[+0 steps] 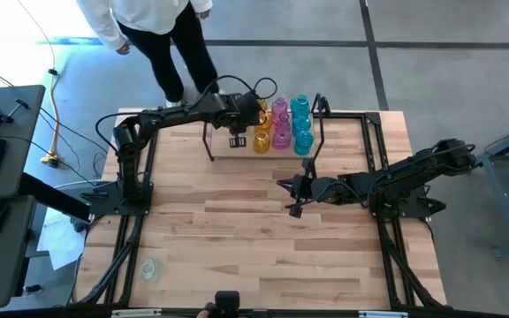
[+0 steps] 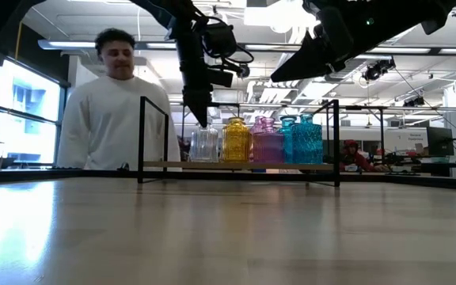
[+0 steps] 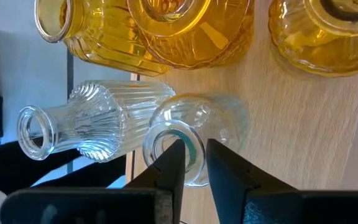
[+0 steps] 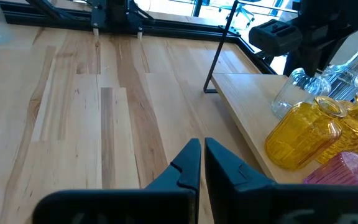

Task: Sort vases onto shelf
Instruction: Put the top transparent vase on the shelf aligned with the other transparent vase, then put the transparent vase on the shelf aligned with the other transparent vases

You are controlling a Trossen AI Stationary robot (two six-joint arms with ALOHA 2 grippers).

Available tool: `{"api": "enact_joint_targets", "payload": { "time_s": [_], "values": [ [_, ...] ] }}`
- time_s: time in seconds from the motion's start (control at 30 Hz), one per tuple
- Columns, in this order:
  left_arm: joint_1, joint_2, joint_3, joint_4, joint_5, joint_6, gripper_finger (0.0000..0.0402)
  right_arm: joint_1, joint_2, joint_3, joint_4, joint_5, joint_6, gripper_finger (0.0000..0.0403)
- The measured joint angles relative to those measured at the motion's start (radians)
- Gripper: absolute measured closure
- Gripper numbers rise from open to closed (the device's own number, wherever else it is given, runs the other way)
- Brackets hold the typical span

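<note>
The shelf [image 2: 172, 165] stands at the table's far middle, with rows of amber-yellow [image 1: 262, 134], pink [image 1: 281, 129] and cyan-blue vases [image 1: 301, 125] upright on its board. Two clear vases stand at their left, a smooth one [image 3: 197, 124] and a ribbed one [image 3: 92, 124]. My left gripper [image 3: 196, 163] slants down over the smooth one, fingers a little apart: one finger in its mouth, the other outside the neck. My right gripper [image 1: 290, 190] hangs shut over the table's middle, in front of the shelf, holding nothing. My left gripper comes slanting down from above at the smooth clear vase's mouth [image 3: 166, 140]. One finger [image 3: 174, 163] reaches into the mouth and the other stands outside the rim. I cannot tell whether either finger touches the glass. The vase stands upright on the shelf board.
One more clear vase [image 1: 151, 268] stands alone near the table's near left corner. A person [image 1: 157, 26] stands just beyond the far edge, behind the shelf. The shelf's black posts [image 2: 141, 138] rise at its corners. Bare wood lies between the shelf and the near edge.
</note>
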Motion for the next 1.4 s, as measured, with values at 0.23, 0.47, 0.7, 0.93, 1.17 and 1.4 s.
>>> {"api": "enact_joint_targets", "payload": {
  "time_s": [0.23, 0.47, 0.7, 0.93, 1.17, 1.4],
  "values": [
    [0.0, 0.0, 0.0, 0.0, -0.003, 0.0, 0.0323, 0.0, 0.0, 0.0, 0.0, 0.0, 0.0, 0.0399],
    [-0.001, 0.0, 0.033, -0.014, -0.003, 0.003, 0.0287, 0.0, 0.0, 0.0, 0.0, 0.0, 0.0, 0.0399],
    [-0.015, -0.001, 0.085, -0.042, -0.003, 0.002, 0.0266, 0.0, 0.0, 0.0, 0.0, -0.003, 0.0, 0.0399],
    [-0.042, -0.066, 0.098, -0.026, 0.056, -0.067, 0.0318, 0.002, 0.0, 0.0, -0.009, -0.007, 0.0, 0.0399],
    [-0.095, -0.28, -0.175, 0.24, 0.178, -0.199, 0.0393, 0.005, 0.001, 0.0, -0.003, -0.008, -0.008, 0.0399],
    [-0.232, -0.526, -0.51, 0.532, 0.19, -0.283, 0.04, 0.0, 0.054, -0.002, 0.116, -0.075, -0.051, 0.0399]
  ]
}}
